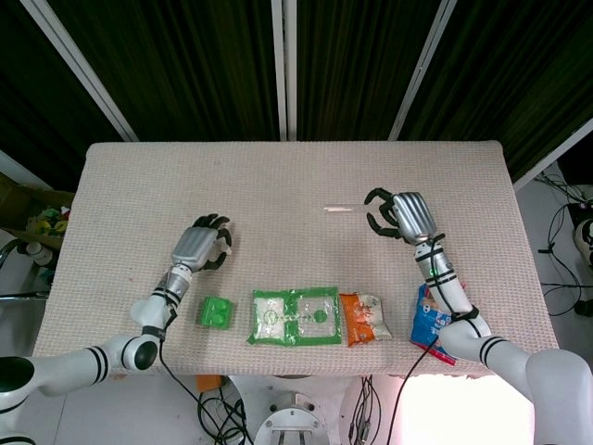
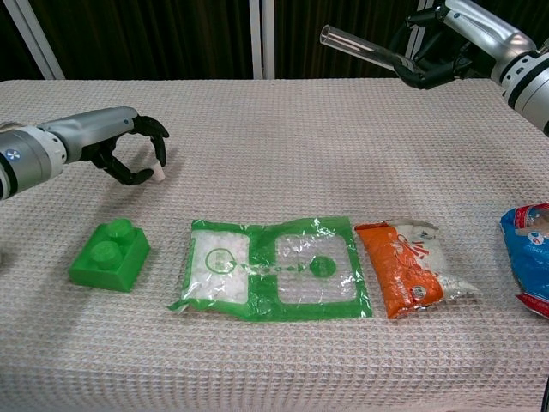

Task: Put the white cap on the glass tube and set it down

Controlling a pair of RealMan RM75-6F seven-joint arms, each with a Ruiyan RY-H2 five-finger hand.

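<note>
My right hand (image 1: 400, 215) (image 2: 439, 51) holds the clear glass tube (image 2: 358, 48) (image 1: 345, 208) above the table at the right. The tube lies roughly level, its open end pointing left. On the left, my left hand (image 1: 198, 247) (image 2: 120, 146) pinches the small white cap (image 2: 159, 174) (image 1: 223, 250) between its fingertips, close above the cloth. The two hands are far apart, with cap and tube not touching.
A green toy brick (image 2: 110, 254) (image 1: 215, 311) lies in front of the left hand. A green plastic bag (image 2: 274, 273), an orange and white snack packet (image 2: 412, 278) and a blue packet (image 2: 530, 266) lie along the front of the table (image 1: 296, 176).
</note>
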